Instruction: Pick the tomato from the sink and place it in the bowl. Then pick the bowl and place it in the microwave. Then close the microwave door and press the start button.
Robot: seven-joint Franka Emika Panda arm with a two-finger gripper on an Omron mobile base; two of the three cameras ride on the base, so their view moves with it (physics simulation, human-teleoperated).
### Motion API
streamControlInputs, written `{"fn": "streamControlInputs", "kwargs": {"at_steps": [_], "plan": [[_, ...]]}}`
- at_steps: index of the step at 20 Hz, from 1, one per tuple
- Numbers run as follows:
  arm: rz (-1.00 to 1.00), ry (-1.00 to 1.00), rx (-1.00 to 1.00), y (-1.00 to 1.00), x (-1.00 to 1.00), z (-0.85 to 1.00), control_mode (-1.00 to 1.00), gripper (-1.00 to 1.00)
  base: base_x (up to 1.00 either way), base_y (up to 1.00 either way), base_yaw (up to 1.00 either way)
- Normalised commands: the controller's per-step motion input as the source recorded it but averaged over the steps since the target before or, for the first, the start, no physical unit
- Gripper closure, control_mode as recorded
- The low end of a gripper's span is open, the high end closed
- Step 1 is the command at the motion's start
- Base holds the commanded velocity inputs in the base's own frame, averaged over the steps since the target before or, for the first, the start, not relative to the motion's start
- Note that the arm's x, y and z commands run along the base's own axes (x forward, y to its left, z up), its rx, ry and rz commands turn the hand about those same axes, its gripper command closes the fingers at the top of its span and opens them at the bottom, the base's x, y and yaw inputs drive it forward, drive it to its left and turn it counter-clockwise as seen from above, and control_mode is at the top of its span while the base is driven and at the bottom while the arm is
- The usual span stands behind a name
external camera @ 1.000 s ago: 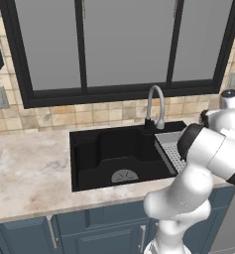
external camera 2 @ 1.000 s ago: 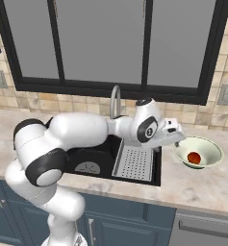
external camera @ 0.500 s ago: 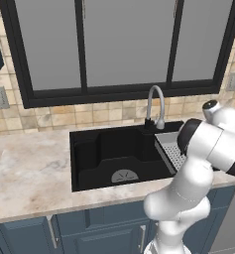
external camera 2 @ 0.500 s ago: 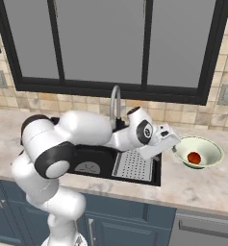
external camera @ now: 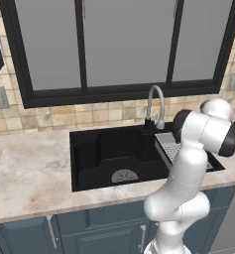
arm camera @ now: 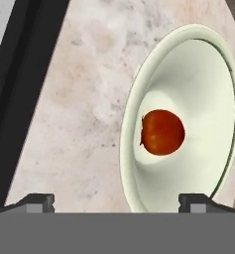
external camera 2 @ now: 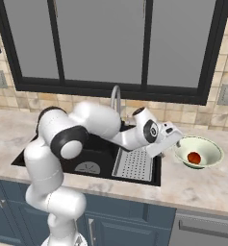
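The red-orange tomato (external camera 2: 194, 157) (arm camera: 162, 132) lies in the middle of the pale greenish-white bowl (external camera 2: 209, 147) (arm camera: 193, 69). The bowl stands on the counter to the right of the black sink (external camera 2: 94, 154) (external camera: 114, 149). My gripper (external camera 2: 177, 140) (arm camera: 116, 202) hovers at the bowl's left rim, pointing at it. It is open, its fingertips (arm camera: 37, 200) are far apart and nothing is between them. In the left base view my own arm (external camera: 203, 133) hides the hand. The microwave and its door are out of view.
A curved silver faucet (external camera 2: 116, 98) (external camera: 155, 103) rises behind the sink. A grey grid rack (external camera 2: 133, 164) sits in the sink's right part. Marble counter (external camera 2: 202, 185) (arm camera: 79, 99) surrounds the bowl. A dark-framed window (external camera 2: 144, 43) spans the wall behind.
The arm's elbow has risen a little and the hand has sunk slightly beside the bowl. The tomato lies still in the bowl. The gripper stays open.
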Motion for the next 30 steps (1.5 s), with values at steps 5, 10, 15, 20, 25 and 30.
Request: {"fn": "streamControlInputs", "kwargs": {"at_steps": [5,10,15,20,25,30], "plan": [[0.07,0.08,0.00,-0.21,0.46,-0.22,-1.00,-1.00,0.00,0.00,0.00],[0.07,0.08,0.00,-0.25,0.31,-0.28,-1.00,-1.00,0.00,0.00,0.00],[0.03,0.03,0.00,-0.30,0.13,-0.12,-1.00,-1.00,0.00,0.00,0.00],[0.01,0.04,0.00,-0.22,0.00,-0.11,-1.00,1.00,0.00,0.00,0.00],[0.00,0.02,0.00,-0.02,0.00,-0.03,-1.00,1.00,0.00,0.00,0.00],[0.01,0.00,0.00,0.04,-0.36,0.54,-1.00,1.00,0.00,0.00,0.00]]}}
